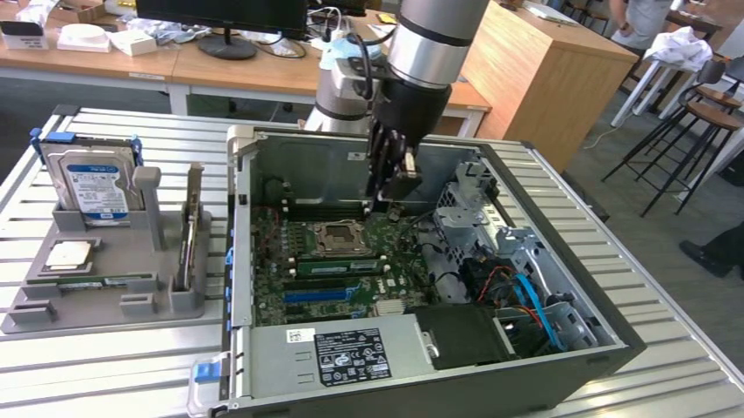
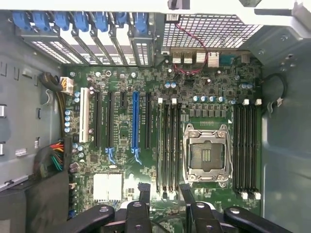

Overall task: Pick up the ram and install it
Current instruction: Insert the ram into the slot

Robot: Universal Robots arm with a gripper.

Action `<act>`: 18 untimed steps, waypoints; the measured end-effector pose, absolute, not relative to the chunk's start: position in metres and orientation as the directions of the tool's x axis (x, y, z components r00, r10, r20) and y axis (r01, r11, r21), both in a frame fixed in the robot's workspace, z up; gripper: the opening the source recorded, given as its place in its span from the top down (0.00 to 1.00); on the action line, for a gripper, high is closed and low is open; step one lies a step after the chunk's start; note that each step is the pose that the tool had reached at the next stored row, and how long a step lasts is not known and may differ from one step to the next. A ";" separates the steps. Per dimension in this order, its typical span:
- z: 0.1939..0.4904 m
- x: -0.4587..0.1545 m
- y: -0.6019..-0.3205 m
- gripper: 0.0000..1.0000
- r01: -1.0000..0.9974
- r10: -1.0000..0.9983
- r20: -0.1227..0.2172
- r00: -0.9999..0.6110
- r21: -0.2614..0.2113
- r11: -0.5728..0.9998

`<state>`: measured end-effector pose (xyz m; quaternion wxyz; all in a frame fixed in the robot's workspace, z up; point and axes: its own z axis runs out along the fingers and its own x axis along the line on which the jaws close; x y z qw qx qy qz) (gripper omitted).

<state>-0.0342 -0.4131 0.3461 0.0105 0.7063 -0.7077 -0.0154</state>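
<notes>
My gripper [image 1: 389,193] hangs inside the open computer case [image 1: 581,261], over the motherboard [image 1: 337,261] just behind the empty processor socket [image 1: 337,233]. In the wrist view the gripper [image 2: 165,201] is open, its dark fingers [image 2: 145,194] apart with nothing between them, above the memory slots [image 2: 167,145] beside the socket [image 2: 206,153]. What looks like the ram sits far from the gripper in the grey holder [image 1: 70,318] at the exterior view's left. One thin stick [image 1: 190,228] stands on edge there. A green strip with a pale label [image 1: 87,284] lies low along the front.
The holder also carries a blue-labelled hard drive [image 1: 96,187] and a square silver processor chip [image 1: 68,254]. Inside the case are a power supply [image 1: 348,353], drive cages and cables [image 1: 511,279], and a blue expansion slot [image 2: 135,121]. The case walls stand well clear of the gripper.
</notes>
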 end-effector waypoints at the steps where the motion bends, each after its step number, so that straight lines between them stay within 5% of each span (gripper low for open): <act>1: 0.348 -0.034 -0.413 0.63 -0.999 -1.000 -0.007 -0.002 0.037 0.002; 18: 0.359 -0.034 -0.413 0.63 -0.999 -1.000 -0.006 -0.002 0.037 0.002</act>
